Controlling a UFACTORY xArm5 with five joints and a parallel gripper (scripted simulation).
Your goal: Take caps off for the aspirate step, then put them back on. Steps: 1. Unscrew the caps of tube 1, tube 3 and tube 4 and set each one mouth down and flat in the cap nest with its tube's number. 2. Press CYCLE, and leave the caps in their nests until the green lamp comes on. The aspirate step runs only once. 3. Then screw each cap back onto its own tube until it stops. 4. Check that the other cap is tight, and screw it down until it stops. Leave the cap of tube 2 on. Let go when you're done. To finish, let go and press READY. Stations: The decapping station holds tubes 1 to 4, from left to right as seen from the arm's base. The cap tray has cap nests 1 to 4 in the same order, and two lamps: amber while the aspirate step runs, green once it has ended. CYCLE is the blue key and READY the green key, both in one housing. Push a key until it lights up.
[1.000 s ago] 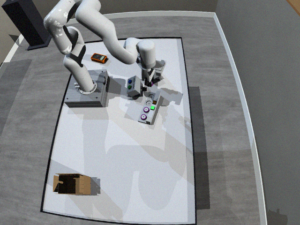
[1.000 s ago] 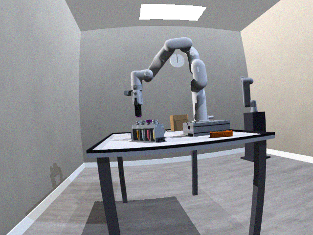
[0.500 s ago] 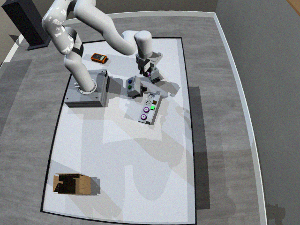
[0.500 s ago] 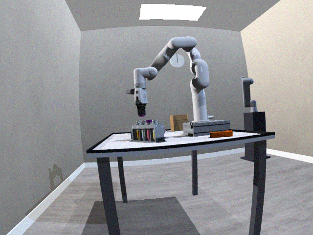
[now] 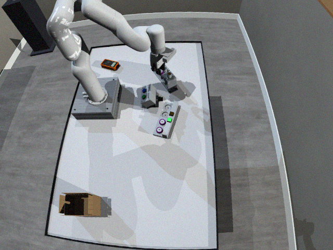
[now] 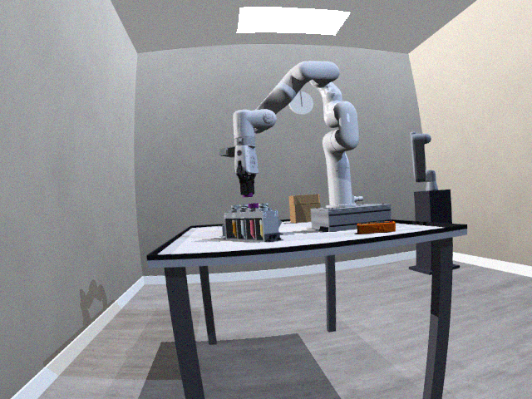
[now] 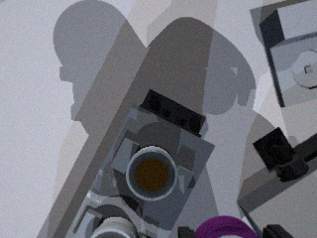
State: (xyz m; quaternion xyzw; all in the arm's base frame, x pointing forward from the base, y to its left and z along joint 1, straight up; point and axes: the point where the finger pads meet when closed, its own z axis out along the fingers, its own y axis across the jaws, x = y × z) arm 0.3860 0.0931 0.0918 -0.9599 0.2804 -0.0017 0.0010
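Top view, everything placed against the decapping station (image 5: 171,84).

- Left of the station, near it: the key housing (image 5: 150,100), with the blue key (image 5: 144,90) and green key (image 5: 143,96) on top. Neither looks lit, though they are small here.
- Just this side of the station, a little toward the arm's base: the cap tray (image 5: 172,125). The green lamp (image 5: 169,119) is on. Two purple caps sit in the two nests farthest from the station (image 5: 162,122) (image 5: 159,130) — by the task's order, nests 3 and 4. The two nests nearest the station (image 5: 168,106) hold nothing.
- Over the station's far end: the hand (image 5: 162,72), clamped on a purple cap (image 7: 225,225) and holding it above the tubes, not touching them.
- Wrist view: an open tube (image 7: 151,174) with brownish liquid at the station's end; the held cap is off to one side of its mouth, not over it. A second open mouth (image 7: 114,230) shows at the frame's bottom edge.
- Right of the station: bare white tabletop (image 5: 193,150).

Judgement: step 3 is in hand — aspirate done, recapping begun, the carried cap most likely cap 1. The next move calls for centring the cap over tube 1's mouth, lowering it squarely, then turning until it stops. A tilted start risks cross-threading.
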